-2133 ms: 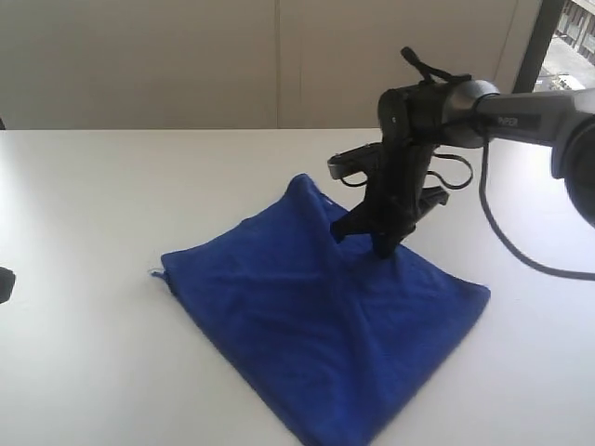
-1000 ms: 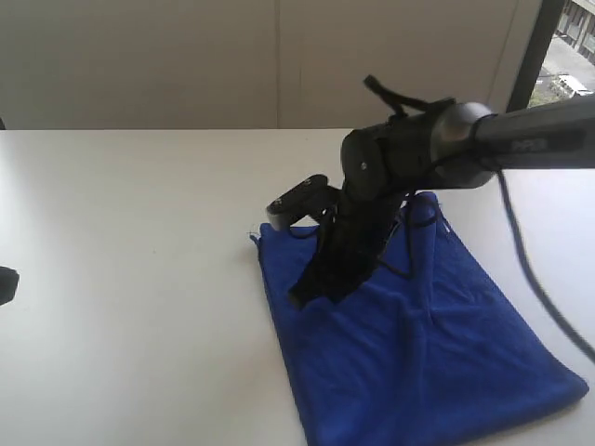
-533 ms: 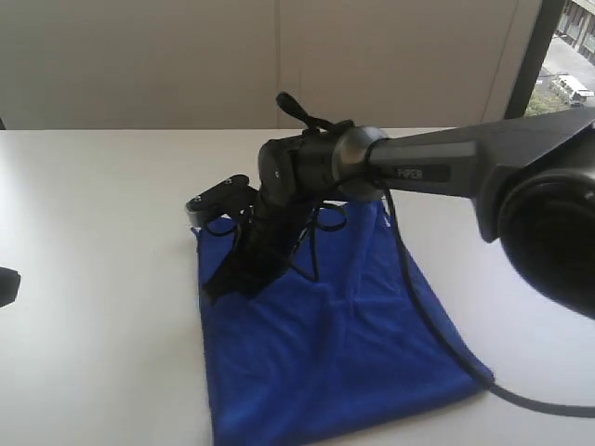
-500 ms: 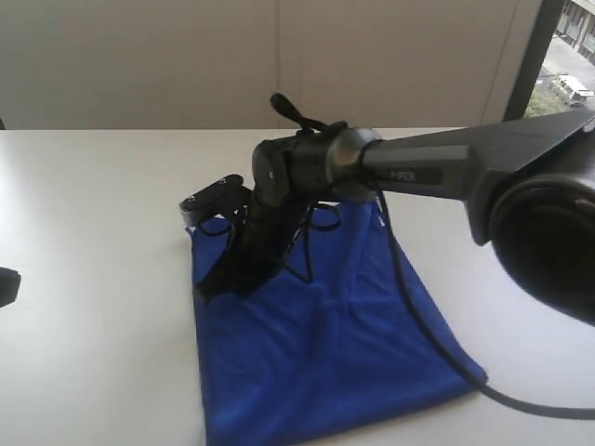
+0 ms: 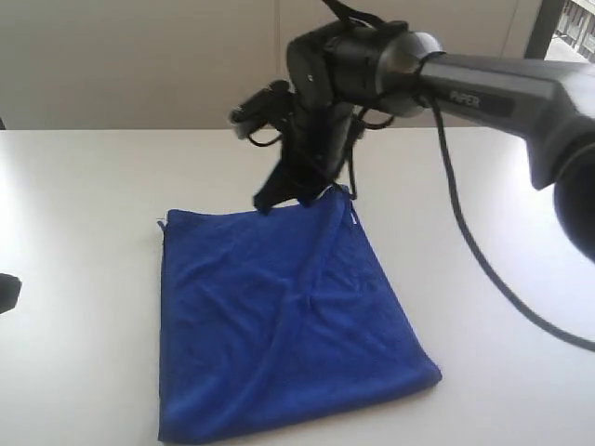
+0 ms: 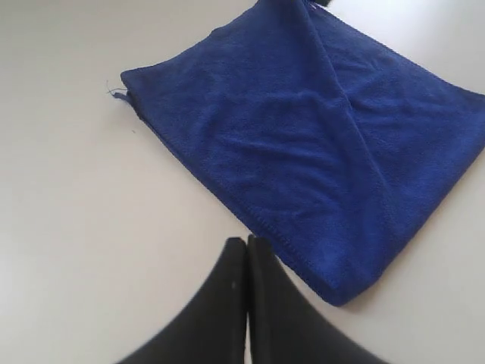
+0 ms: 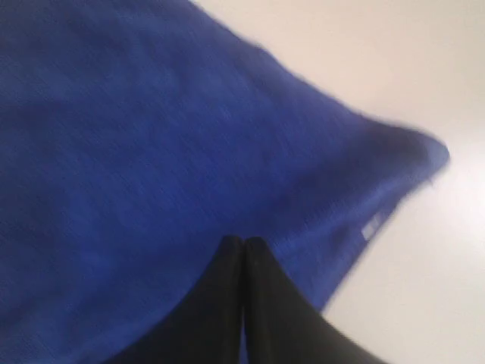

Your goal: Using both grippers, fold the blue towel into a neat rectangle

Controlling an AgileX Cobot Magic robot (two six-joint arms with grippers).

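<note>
A white tabletop [image 5: 84, 186] stretches before a beige wall [image 5: 139, 56]. On the left, the left claw [image 6: 246, 241] hangs closed tight and empty over bare surface, near a corner of the blue towel [image 5: 279, 316], which lies mid-table folded roughly square. The right claw [image 7: 242, 241], jaws pressed together, hovers empty above its far right corner.

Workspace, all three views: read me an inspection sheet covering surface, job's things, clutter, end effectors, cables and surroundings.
Surface: white table, plain top.
Job's things: blue towel lies mostly flat, creased diagonally, far corner by the white tag raised.
Clutter: nothing seen.
End effectors: left end effector shut over bare table, apart from the towel; right end effector shut, empty above the towel's far edge.
Cables: black cable hangs from the right arm.
Surroundings: pale wall panels; window at one side.
</note>
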